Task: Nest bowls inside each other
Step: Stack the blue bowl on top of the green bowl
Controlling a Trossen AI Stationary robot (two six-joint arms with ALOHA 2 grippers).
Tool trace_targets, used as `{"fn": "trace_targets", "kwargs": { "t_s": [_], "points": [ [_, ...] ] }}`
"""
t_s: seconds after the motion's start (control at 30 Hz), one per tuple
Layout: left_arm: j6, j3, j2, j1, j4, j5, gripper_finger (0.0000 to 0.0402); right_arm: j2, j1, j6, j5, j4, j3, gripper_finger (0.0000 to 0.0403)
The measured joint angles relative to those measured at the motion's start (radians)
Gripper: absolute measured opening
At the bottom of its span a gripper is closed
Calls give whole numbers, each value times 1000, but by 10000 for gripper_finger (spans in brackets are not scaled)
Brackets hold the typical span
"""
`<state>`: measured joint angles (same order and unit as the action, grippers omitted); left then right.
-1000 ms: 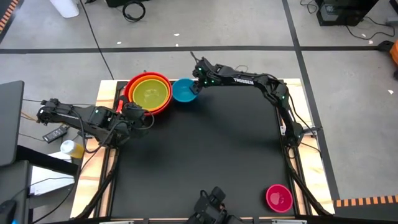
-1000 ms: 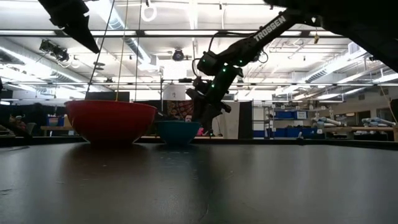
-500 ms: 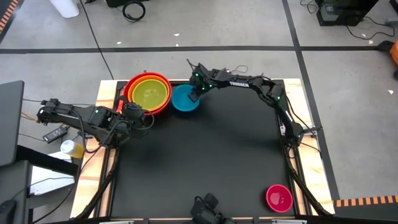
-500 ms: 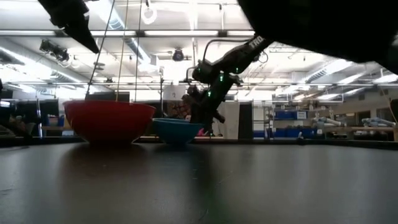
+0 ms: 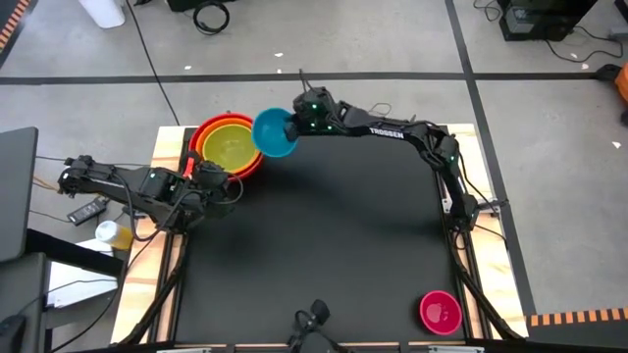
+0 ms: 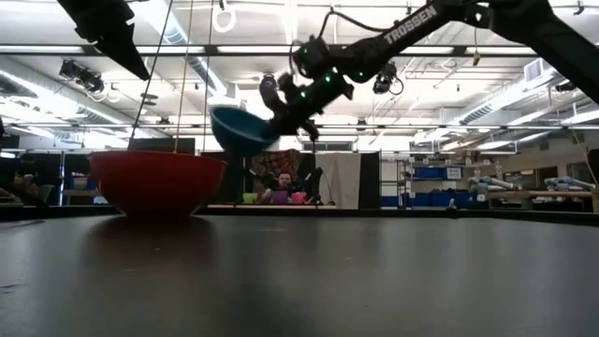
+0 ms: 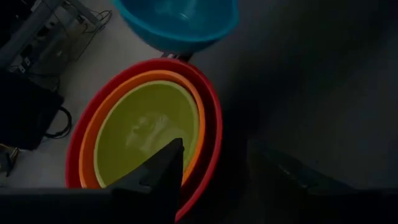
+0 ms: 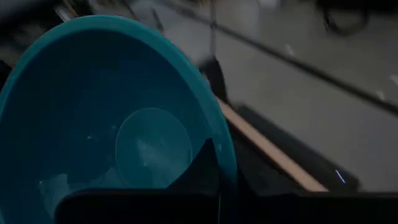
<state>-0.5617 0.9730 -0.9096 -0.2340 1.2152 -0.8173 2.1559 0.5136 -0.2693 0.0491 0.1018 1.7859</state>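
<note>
Gripping blue bowl (image 5: pixel 274 132) rim, right hand (image 5: pixel 297 126) clamped.

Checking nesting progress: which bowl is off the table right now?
The blue bowl, held tilted in the right claw beside the red-orange-green stack.

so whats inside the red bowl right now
The red bowl holds the orange bowl, with the yellow-green bowl nested in that. The yellow-green one looks empty. The blue bowl is in the air beside the stack, gripped by the right gripper. The red and orange bowls' insides are covered.
</note>
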Motion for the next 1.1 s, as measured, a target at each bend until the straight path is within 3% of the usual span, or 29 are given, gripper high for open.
{"fn": "trace_targets", "kwargs": {
  "t_s": [0.17, 0.73, 0.9, 1.1],
  "points": [
    [0, 0, 0, 0, 0, 0, 181, 0, -29, -28, 14, -207, 0, 20],
    [49, 0, 0, 2, -49, -1, 181, 170, -140, 33, -37, -515, 19, 25],
    [49, 0, 0, 0, -47, 5, 181, 268, -137, 83, -27, -655, 74, 43],
    [45, 0, 0, -1, -32, 18, 181, 339, -138, 88, -6, -599, 189, 88]
  ]
}}
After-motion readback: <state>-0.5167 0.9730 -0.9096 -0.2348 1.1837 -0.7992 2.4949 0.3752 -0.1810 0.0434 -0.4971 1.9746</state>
